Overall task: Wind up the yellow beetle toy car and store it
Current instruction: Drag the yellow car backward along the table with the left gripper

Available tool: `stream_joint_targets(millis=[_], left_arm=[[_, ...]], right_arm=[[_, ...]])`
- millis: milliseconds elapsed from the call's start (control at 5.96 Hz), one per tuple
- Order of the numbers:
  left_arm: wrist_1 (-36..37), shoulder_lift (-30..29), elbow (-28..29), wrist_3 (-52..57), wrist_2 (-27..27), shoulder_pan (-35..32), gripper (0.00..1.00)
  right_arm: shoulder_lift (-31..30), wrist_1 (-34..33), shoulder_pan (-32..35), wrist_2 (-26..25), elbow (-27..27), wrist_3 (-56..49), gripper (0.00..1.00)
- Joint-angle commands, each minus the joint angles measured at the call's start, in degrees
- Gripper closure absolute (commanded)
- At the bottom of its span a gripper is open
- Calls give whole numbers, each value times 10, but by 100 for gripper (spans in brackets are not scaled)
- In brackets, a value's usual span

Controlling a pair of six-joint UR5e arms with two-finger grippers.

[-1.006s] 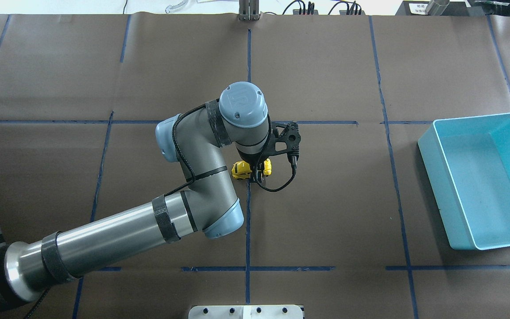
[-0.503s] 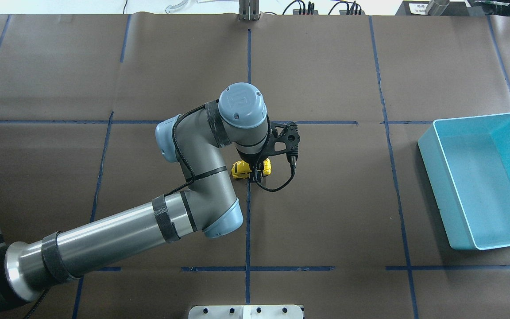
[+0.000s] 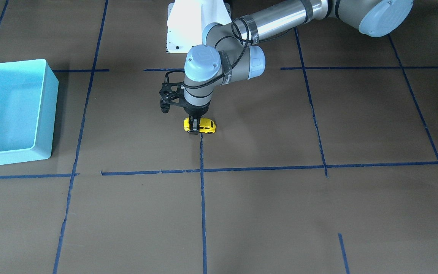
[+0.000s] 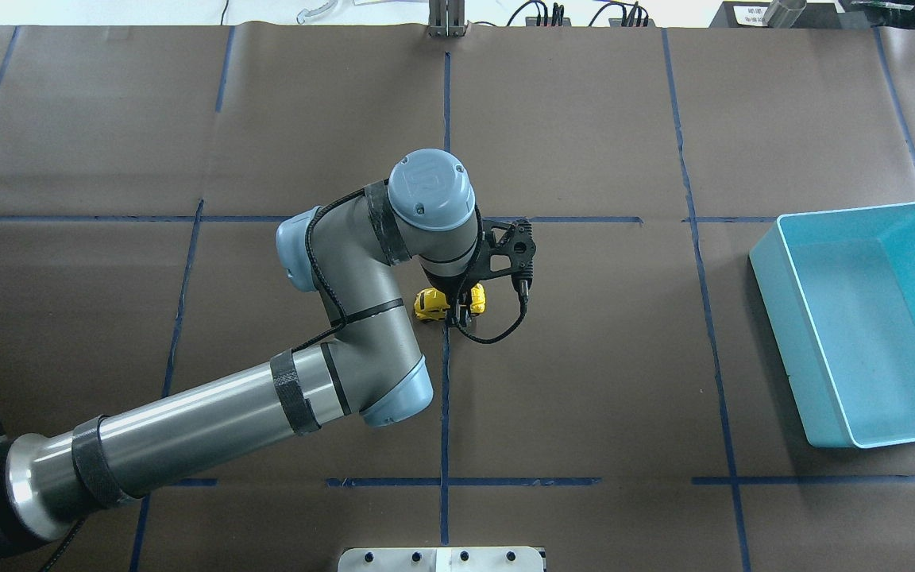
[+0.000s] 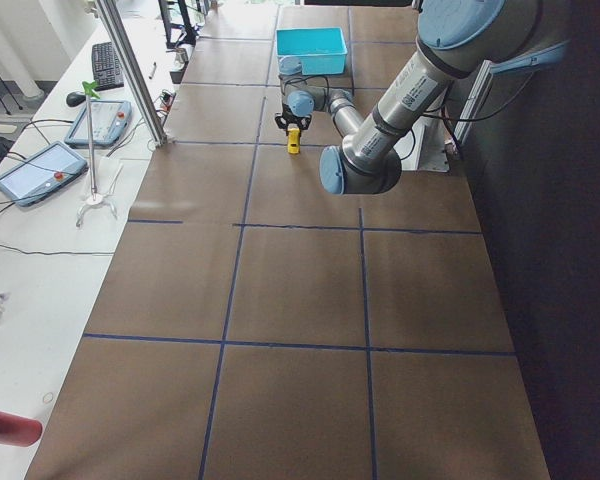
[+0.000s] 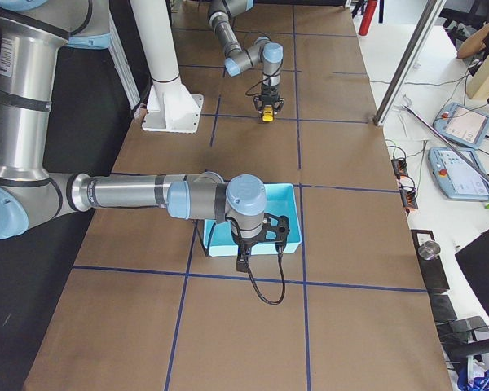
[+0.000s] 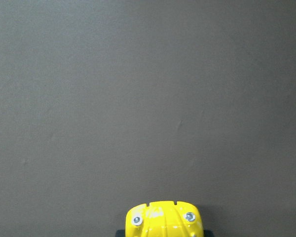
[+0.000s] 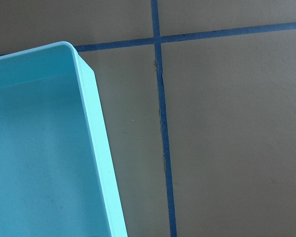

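The yellow beetle toy car (image 3: 207, 126) stands on its wheels on the brown table cover near the centre, and it also shows in the overhead view (image 4: 428, 304). My left gripper (image 3: 193, 128) points straight down and is shut across the car's body, one finger on each side. The left wrist view shows only the car's yellow end (image 7: 163, 219) at the bottom edge. The turquoise bin (image 4: 870, 334) stands empty at the right of the overhead view. My right gripper (image 6: 241, 262) hangs over the bin's near edge; I cannot tell whether it is open or shut.
Blue tape lines divide the brown cover into squares. The white robot base plate (image 4: 442, 558) sits at the near edge of the overhead view. The bin's rim (image 8: 96, 148) fills the left of the right wrist view. Tablets and cables lie beyond the far edge.
My left gripper and the car in it have stayed where they were. The bin has not moved.
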Motion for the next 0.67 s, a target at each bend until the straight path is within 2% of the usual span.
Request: stream_joint_targets(millis=[0, 503], left_arm=[[-8, 10, -3, -1, -2, -1, 100], [-10, 43, -34, 0, -3, -4, 100]], right_arm=[[-1, -1, 0, 0, -2, 0, 0], [-1, -1, 0, -2, -2, 0, 0]])
